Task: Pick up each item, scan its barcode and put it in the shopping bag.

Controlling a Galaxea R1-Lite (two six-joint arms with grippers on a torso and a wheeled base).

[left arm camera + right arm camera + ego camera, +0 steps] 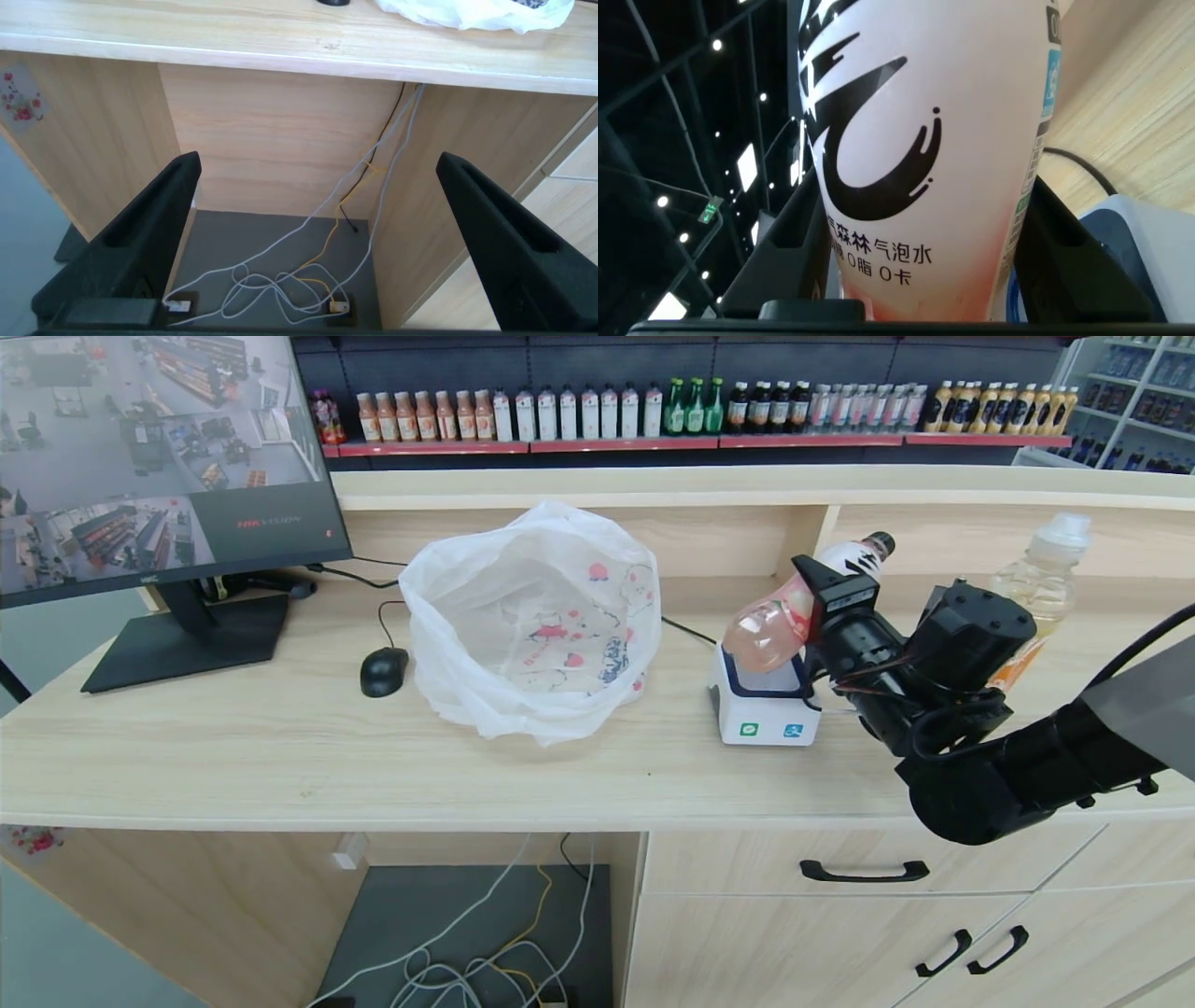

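Observation:
My right gripper point(810, 607) is shut on a pink drink bottle point(780, 621) with a white label and dark cap. It holds the bottle tilted, base low over the white and blue barcode scanner point(761, 709) on the counter. In the right wrist view the bottle's label point(915, 149) sits between the two fingers, with the scanner point(1134, 243) just beyond. The white shopping bag point(537, 616) stands open left of the scanner. A second bottle of yellow drink point(1041, 579) stands behind my right arm. My left gripper point(318, 243) hangs open in front of the counter, a little above its top, facing the cable bay.
A monitor point(140, 457) on a black stand and a black mouse point(384, 671) occupy the counter's left part. A raised ledge point(747, 485) runs along the back. Drawers point(864, 871) and loose cables point(308, 271) lie under the counter point(280, 765).

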